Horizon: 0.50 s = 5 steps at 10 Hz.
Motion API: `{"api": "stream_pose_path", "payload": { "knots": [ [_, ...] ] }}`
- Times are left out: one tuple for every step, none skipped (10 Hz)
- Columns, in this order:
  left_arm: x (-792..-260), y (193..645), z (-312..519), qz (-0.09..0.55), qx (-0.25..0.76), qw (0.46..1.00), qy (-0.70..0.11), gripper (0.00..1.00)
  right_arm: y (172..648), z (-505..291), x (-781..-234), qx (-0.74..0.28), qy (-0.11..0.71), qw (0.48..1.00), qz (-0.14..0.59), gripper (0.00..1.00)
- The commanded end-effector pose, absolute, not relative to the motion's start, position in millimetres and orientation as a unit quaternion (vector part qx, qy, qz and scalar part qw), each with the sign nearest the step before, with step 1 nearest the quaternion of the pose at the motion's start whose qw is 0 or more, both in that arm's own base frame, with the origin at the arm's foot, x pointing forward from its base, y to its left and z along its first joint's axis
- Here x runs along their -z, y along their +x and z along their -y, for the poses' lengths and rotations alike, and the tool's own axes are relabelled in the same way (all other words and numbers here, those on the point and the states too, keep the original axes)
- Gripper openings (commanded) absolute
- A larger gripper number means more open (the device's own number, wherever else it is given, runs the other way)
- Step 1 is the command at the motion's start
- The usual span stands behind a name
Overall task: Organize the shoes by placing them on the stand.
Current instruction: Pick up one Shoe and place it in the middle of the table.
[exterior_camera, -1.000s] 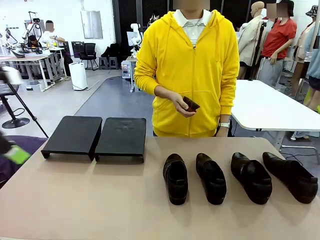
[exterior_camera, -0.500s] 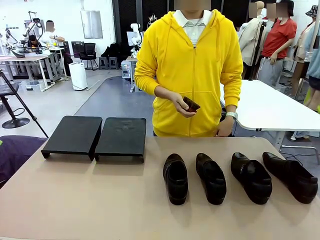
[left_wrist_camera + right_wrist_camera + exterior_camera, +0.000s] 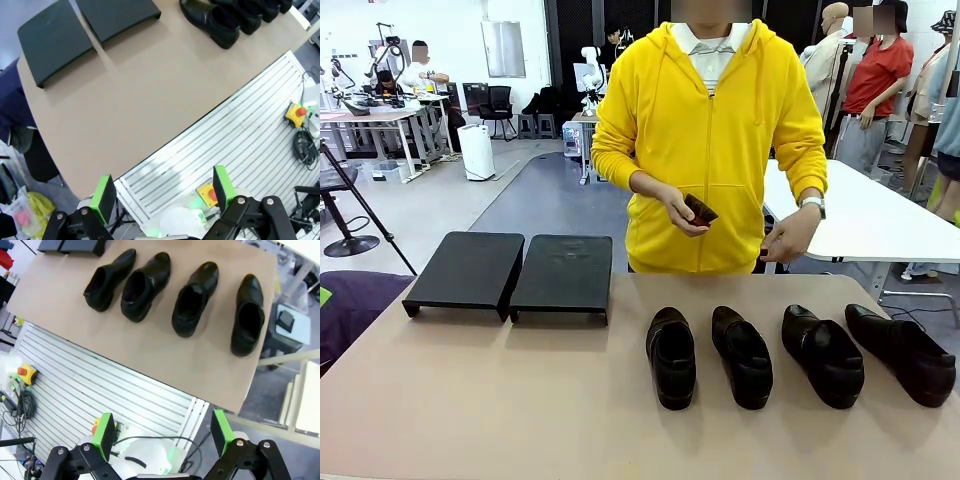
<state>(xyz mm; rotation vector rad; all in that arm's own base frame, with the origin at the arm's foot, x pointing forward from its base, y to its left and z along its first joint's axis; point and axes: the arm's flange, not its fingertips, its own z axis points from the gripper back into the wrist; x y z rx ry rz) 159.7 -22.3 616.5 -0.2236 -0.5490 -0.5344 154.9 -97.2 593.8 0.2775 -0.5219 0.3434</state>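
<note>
Tan table [image 3: 470, 400] carries everything, with a person in a yellow hoodie [image 3: 705, 150] standing at its far edge. The stand [image 3: 510, 270], two black trays side by side, sits far left. Four black shoes [image 3: 750, 355] lie in a row on the table, just right of the stand. Left jaws and right jaws both gape wide, high off the table's near side, gripping nothing.
</note>
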Motion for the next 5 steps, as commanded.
{"api": "stream_pose_path", "payload": {
  "knots": [
    [-616.2,156.4,20.6,0.266,0.265,0.921,-0.107,1.00,154.9,97.1,-593.7,-0.168,0.136,0.942,0.256,1.00],
    [-616.2,156.4,20.6,0.266,0.265,0.921,-0.107,1.00,179.7,84.5,-597.4,-0.201,0.133,0.939,0.246,1.00],
    [-616.2,156.4,20.6,0.266,0.265,0.921,-0.107,1.00,206.0,75.2,-599.6,-0.208,0.133,0.939,0.241,1.00],
    [-616.2,156.4,20.6,0.266,0.265,0.921,-0.107,1.00,225.9,70.3,-600.8,-0.218,0.132,0.937,0.239,1.00],
    [-616.2,156.4,20.6,0.266,0.265,0.921,-0.107,1.00,242.4,72.3,-598.0,-0.220,0.151,0.937,0.224,1.00]
  ]
}}
